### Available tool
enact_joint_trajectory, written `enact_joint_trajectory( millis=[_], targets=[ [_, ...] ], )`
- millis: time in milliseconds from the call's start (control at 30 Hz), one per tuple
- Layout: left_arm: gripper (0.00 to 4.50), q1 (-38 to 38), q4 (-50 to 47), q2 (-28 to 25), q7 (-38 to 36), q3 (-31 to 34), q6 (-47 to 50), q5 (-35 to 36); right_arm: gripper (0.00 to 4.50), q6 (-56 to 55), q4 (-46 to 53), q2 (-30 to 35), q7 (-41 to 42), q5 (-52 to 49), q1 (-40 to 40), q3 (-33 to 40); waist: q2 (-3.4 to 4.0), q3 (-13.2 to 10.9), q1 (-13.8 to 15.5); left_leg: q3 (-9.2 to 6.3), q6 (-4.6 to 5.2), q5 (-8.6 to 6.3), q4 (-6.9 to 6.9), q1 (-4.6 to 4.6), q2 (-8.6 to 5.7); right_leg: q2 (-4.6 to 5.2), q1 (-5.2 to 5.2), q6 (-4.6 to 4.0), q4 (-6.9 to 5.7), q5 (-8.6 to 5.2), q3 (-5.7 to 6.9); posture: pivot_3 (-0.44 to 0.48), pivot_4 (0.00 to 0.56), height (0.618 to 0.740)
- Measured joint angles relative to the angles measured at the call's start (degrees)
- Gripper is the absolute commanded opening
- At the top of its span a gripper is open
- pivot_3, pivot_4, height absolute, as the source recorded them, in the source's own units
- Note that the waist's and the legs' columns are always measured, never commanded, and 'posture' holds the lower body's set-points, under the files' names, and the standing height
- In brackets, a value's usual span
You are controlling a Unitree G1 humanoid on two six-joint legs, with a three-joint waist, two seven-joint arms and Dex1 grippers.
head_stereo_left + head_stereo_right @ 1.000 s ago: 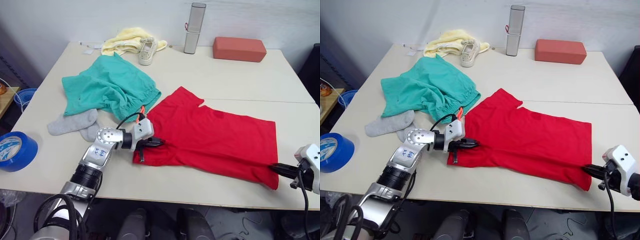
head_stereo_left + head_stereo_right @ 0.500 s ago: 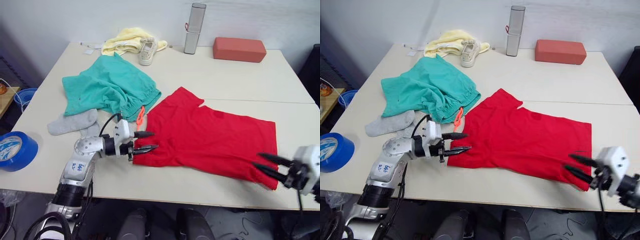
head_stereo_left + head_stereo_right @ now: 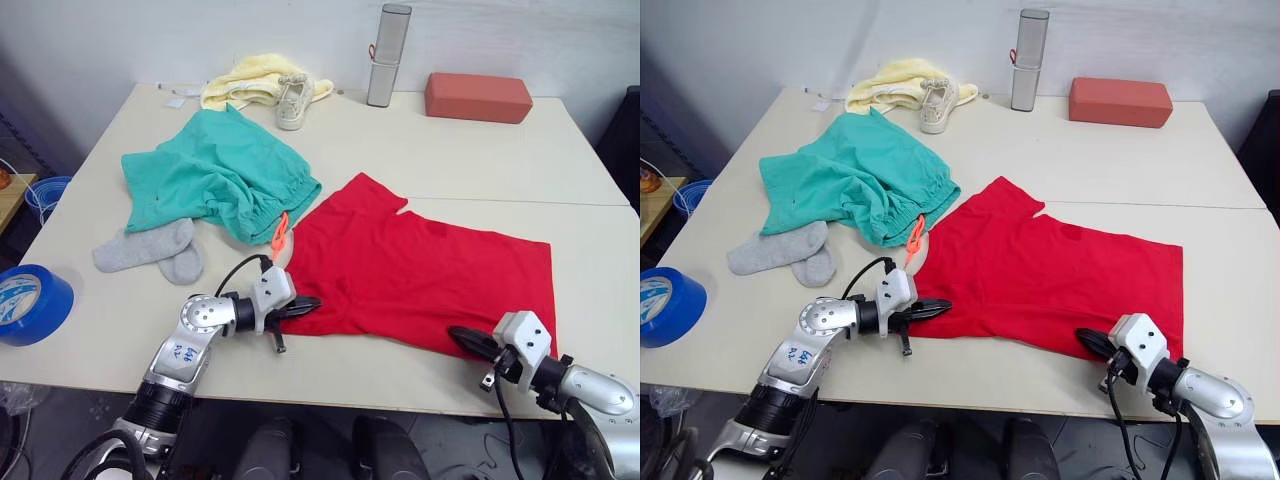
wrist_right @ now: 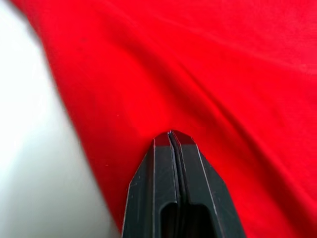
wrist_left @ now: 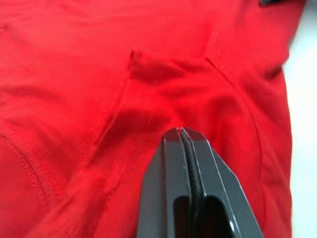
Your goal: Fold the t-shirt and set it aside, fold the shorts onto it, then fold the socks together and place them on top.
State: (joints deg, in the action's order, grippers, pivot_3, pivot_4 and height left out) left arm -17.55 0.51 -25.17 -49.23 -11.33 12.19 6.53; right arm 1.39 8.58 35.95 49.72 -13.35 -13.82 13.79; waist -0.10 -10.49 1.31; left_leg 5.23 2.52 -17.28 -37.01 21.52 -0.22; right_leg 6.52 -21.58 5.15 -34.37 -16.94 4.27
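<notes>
Two grippers rest shut on the near edge of the t-shirt [image 3: 420, 270], which lies flat beyond their fingertips on the table [image 3: 450, 160]. Bare tabletop lies beyond it, and a narrow strip behind the fingers runs to the table's near edge. The shorts [image 3: 215, 175] lie bunched further out from the left gripper [image 3: 305, 303], the socks [image 3: 150, 250] beside them. The left gripper is shut empty near the t-shirt's left corner, the right gripper [image 3: 462, 338] shut empty by its near edge toward the right corner.
</notes>
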Motion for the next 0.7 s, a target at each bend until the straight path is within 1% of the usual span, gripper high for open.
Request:
enact_joint_trajectory(
  millis=[167, 300, 433, 533, 633, 700],
  targets=[
    [0.03, -0.23, 0.06, -0.79, 2.17, 0.06, 1.96, -0.1, 0.0, -4.83, -5.64, 1.76, -2.09, 0.98, -0.21, 3.46, 0.05, 0.1, -0.02, -0.01, 0.0, 0.02, 0.01, -0.14, 0.02, 0.0, 0.1, 0.0, -0.03, 0.02, -0.05, 0.0, 0.15, 0.74],
    [0.03, -0.96, 1.1, -1.81, 4.11, 0.23, 1.17, -0.68, 0.0, -9.06, -10.38, 4.21, 0.55, -0.86, -3.29, 8.22, 0.22, 0.2, 0.01, -0.01, 0.0, 0.03, 0.07, -0.17, 0.03, 0.0, 0.08, -0.05, -0.04, -0.01, -0.06, 0.0, 0.15, 0.74],
    [0.03, -1.86, 3.39, -2.19, 4.5, 0.31, -1.42, -1.03, 0.0, -13.4, -17.45, 6.62, 1.46, -1.0, -4.4, 12.07, 0.27, 0.24, -0.12, 0.04, 0.0, 0.03, 0.06, -0.19, 0.03, 0.0, 0.09, -0.05, -0.03, -0.01, -0.12, 0.0, 0.15, 0.74],
    [0.03, -1.91, 5.18, -2.22, 4.25, 0.63, -5.67, -1.01, 0.0, -15.91, -22.28, 7.55, 1.39, -1.55, -3.72, 15.04, 0.27, 0.24, -0.21, 0.04, 0.0, 0.04, 0.08, -0.2, 0.03, 0.0, 0.07, -0.18, -0.04, -0.07, -0.14, 0.0, 0.15, 0.74],
    [0.03, -1.61, 7.05, -2.3, 2.69, 2.33, -9.06, 0.3, 0.0, -15.99, -20.2, 7.32, 4.5, -6.93, -3.87, 16.43, 0.33, 0.21, -0.63, 0.04, -0.03, 0.07, 0.13, -0.16, 0.07, 0.0, -0.04, -0.15, -0.11, -0.05, -0.11, 0.0, 0.15, 0.74],
    [0.03, -0.5, 6.86, -2.36, 0.53, 3.83, -10.99, 2.57, 0.0, -14.05, -14.67, 7.32, 7.86, -11.25, -6.33, 16.44, 0.34, 0.19, -0.67, 0.03, -0.06, 0.09, 0.24, -0.1, 0.07, 0.0, -0.13, -0.16, -0.12, -0.07, -0.07, 0.0, 0.15, 0.74]
  ],
)
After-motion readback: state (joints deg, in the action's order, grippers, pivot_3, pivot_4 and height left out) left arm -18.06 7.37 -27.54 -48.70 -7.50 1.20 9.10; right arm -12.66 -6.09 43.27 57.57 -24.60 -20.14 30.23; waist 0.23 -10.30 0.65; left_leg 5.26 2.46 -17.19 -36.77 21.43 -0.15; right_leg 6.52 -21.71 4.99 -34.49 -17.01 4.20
